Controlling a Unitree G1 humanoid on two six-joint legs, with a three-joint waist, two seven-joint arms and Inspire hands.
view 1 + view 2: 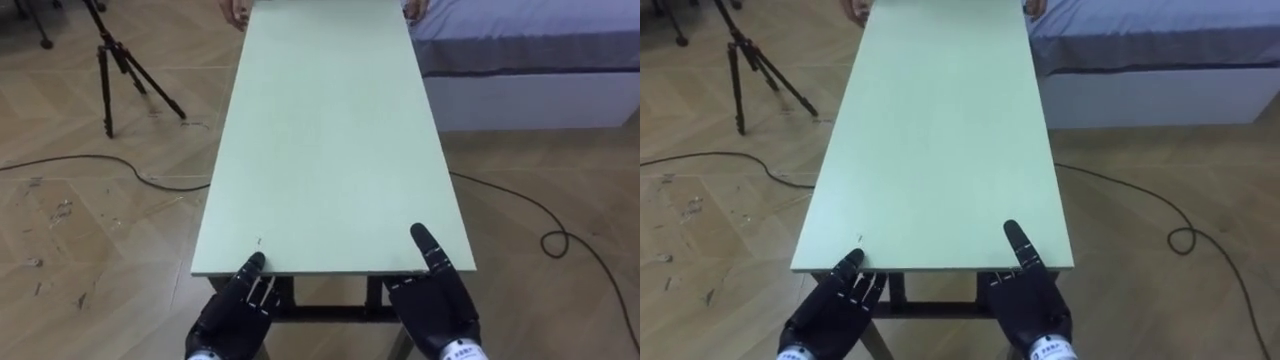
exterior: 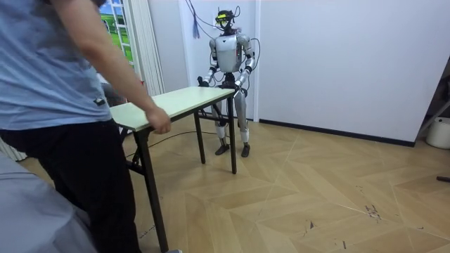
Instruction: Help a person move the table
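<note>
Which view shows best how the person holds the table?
The room view: the person stands at one end of the table, and one hand is curled over its edge. In the eye views the person's fingertips appear at the table's far end, at the picture's top border.

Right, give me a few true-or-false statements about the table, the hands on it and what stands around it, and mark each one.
1. The left hand and the right hand are both at the near short edge of the table. True.
2. A person's hand holds the table's far end. True.
3. The tripod stands on the tabletop. False: it stands on the floor, to the robot's left of the table.
4. The bed lies to the robot's left. False: it is on the robot's right, by the table's far end.
</note>
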